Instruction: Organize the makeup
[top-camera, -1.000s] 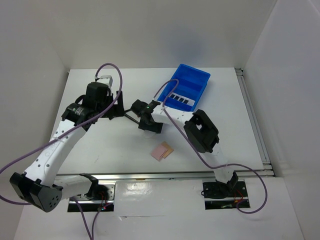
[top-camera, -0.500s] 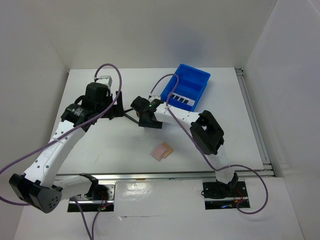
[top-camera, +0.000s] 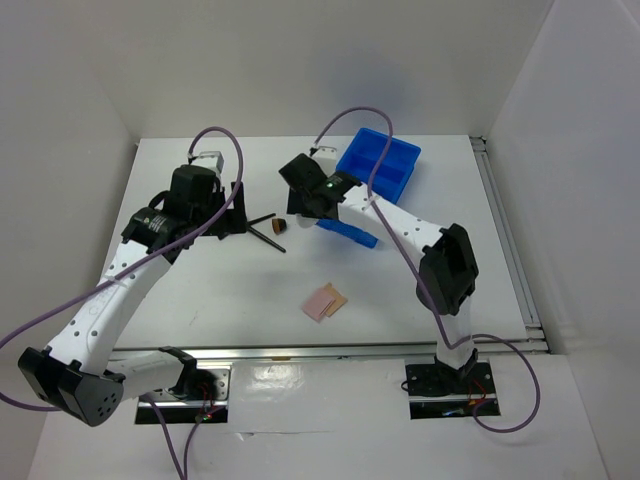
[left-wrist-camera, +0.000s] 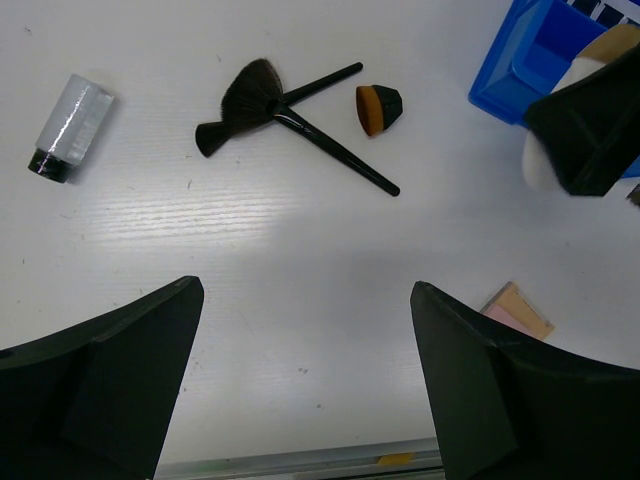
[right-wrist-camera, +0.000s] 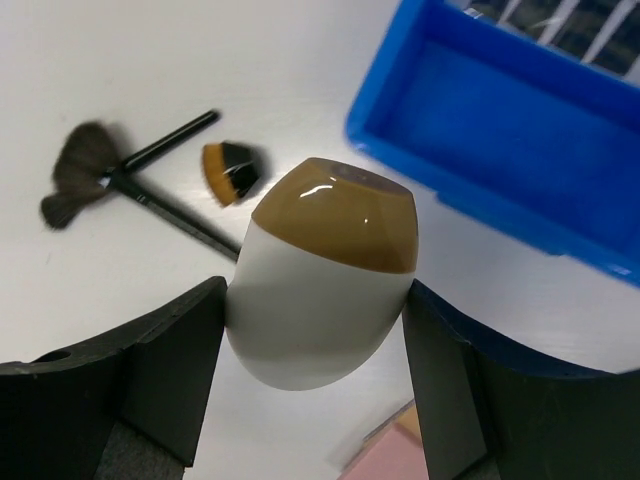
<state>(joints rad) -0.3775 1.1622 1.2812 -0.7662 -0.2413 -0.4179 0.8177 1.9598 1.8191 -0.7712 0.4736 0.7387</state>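
My right gripper (right-wrist-camera: 315, 300) is shut on the white egg-shaped sponge (right-wrist-camera: 320, 290), tan tip pointing away, held above the table. In the top view the right gripper (top-camera: 300, 205) hangs between the brushes (top-camera: 268, 228) and the blue tray (top-camera: 385, 160). Two thin black brushes (left-wrist-camera: 275, 105) lie crossed, with a short tan-tipped brush head (left-wrist-camera: 378, 107) beside them. The dark palette (right-wrist-camera: 575, 25) with its white label lies in the tray. Pink and tan pads (top-camera: 325, 301) rest nearer the arm bases. My left gripper (left-wrist-camera: 305, 292) is open over bare table with nothing between its fingers.
A small clear bottle with a black cap (left-wrist-camera: 68, 127) lies left of the brushes. The blue tray (right-wrist-camera: 520, 110) stands at the back right with one compartment showing bare. White walls close in the table on three sides.
My right gripper has lifted and swung toward the back of the table with the sponge in it, uncovering the brushes. The left arm has stayed put.
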